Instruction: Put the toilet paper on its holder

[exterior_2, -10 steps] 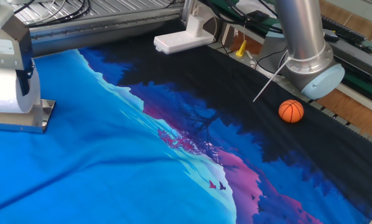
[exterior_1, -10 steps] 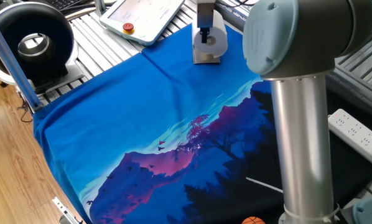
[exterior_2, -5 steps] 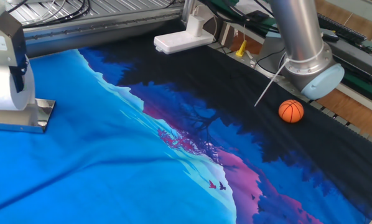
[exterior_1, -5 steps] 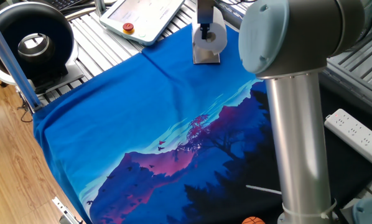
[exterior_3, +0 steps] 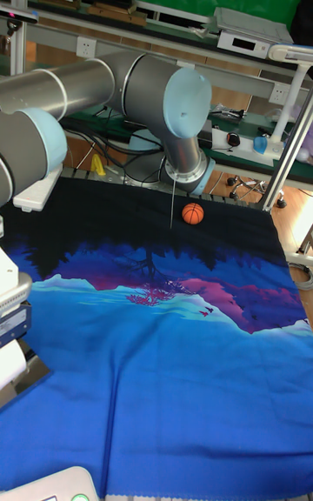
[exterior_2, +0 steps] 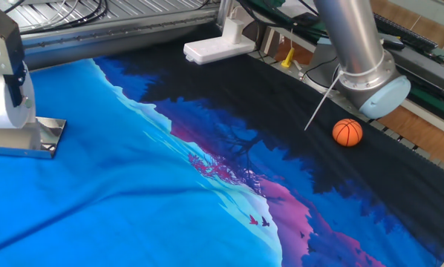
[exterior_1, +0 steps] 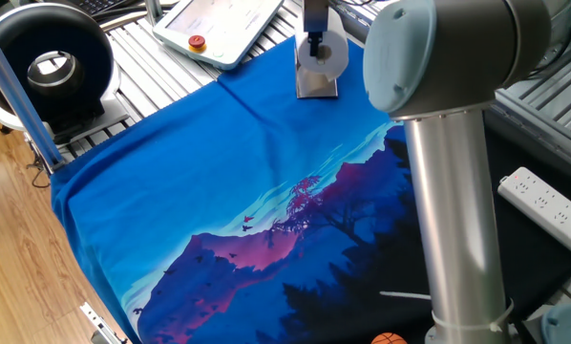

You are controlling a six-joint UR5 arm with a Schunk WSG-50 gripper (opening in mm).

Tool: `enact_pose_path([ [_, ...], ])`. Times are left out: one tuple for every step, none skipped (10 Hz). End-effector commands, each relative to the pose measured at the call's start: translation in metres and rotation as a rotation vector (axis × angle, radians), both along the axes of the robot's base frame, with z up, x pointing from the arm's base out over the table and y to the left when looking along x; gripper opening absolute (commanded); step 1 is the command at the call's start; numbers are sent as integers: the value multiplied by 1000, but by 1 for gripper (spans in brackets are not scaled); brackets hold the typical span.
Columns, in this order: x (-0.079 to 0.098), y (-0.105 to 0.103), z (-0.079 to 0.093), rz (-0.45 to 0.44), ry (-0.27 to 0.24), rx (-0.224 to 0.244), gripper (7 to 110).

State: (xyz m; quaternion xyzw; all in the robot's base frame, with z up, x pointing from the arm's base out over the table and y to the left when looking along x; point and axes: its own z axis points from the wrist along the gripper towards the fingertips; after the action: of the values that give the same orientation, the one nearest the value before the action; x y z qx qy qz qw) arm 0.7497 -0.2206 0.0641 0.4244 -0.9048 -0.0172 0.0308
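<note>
The toilet paper (exterior_1: 326,57) is a white roll at the far end of the blue cloth, hanging just above the holder's shiny flat base (exterior_1: 316,88). My gripper (exterior_1: 313,45) comes down from above and is shut on the roll, with a dark finger across its end face. In the other fixed view the roll (exterior_2: 1,105) is at the left edge over the silver holder base (exterior_2: 30,138), with the gripper (exterior_2: 14,83) on it. The holder's upright part is hidden behind the roll. The tall fixed view shows the roll (exterior_3: 8,364) only partly, at its left edge.
A black ring-shaped device (exterior_1: 52,57) and a white pendant (exterior_1: 223,24) lie beyond the cloth's far corner. An orange ball (exterior_2: 347,132) rests near the arm's base (exterior_2: 370,81). A white power strip (exterior_1: 548,205) borders the cloth.
The gripper and the roll have shifted a little farther over the holder, leftward in the other fixed view. The arm's elbow swung slightly with them.
</note>
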Motion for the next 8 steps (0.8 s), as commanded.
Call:
enact_pose_path([
  [5, -3, 3, 1, -5, 11, 7],
  [6, -4, 2, 1, -5, 10, 7],
  [9, -5, 1, 1, -14, 6, 7],
  [16, -11, 0, 1, -37, -15, 7],
  [17, -11, 0, 1, -39, -13, 7],
  [18, -15, 1, 1, -42, -30, 7],
  [20, -17, 1, 5, -47, -33, 7],
  [19, -17, 1, 6, -42, -33, 7],
])
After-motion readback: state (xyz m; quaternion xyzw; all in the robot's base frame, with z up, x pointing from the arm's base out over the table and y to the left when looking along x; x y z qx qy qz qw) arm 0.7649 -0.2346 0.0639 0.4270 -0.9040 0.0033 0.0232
